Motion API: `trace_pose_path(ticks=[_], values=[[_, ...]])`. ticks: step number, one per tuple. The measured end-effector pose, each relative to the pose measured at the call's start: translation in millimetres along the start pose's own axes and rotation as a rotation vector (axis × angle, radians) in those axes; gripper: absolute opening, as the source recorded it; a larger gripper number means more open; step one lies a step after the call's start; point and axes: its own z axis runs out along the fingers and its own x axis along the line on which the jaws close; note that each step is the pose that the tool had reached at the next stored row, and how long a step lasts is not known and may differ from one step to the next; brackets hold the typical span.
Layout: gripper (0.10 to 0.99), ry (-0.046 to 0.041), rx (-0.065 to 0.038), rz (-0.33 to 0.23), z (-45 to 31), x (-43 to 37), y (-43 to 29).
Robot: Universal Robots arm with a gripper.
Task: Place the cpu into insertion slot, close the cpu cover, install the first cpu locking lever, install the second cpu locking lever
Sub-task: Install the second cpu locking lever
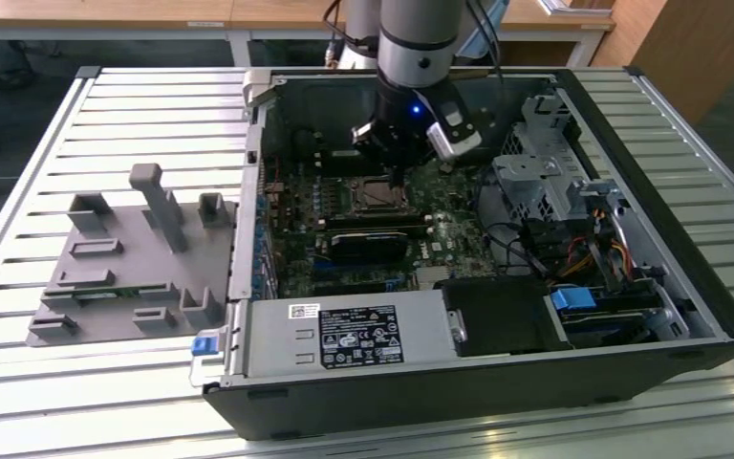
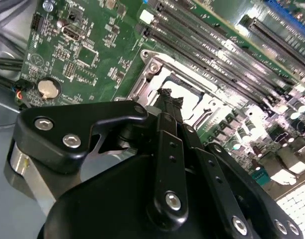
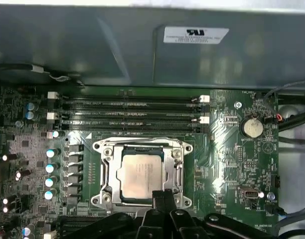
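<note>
Both wrist views show the black jaws (image 3: pixel 160 195) closed together, tips above the seated silver-grey square cpu's (image 3: pixel 141 174) near edge.

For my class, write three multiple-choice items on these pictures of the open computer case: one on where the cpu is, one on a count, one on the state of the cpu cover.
1. Where is the cpu?
A. On the grey fixture outside the case
B. In the insertion slot
C. In the end effector

2. How many long memory slots lie beside the socket?
A. One
B. Four
C. Seven

3. How is the cpu cover?
A. Down around the cpu
B. Upright
C. Removed

Key:
1 B: in the first wrist view the cpu sits in the insertion slot, with the end effector above its edge.
2 B: four parallel memory slots show there.
3 A: the cpu cover lies flat, framing the chip.
</note>
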Motion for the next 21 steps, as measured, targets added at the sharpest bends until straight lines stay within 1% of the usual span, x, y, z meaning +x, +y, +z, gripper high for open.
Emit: trace_pose_path(ticks=[3,8,12,13,16,18,21], values=[[0.106,0.0001,0.000,0.000,-0.2,0.0,-3.3],[0.106,0.0001,0.000,0.000,-0.3,0.0,-5.0],[0.106,0.0002,0.000,0.000,-0.5,0.0,-11.1],[0.106,0.0022,-0.001,0.000,-0.6,0.0,-12.2],[0.106,0.0152,-0.007,0.001,-0.2,0.0,-13.4],[0.106,0.0158,-0.009,0.001,0.4,0.0,-15.4],[0.106,0.0160,-0.012,0.001,0.9,0.7,-20.7]])
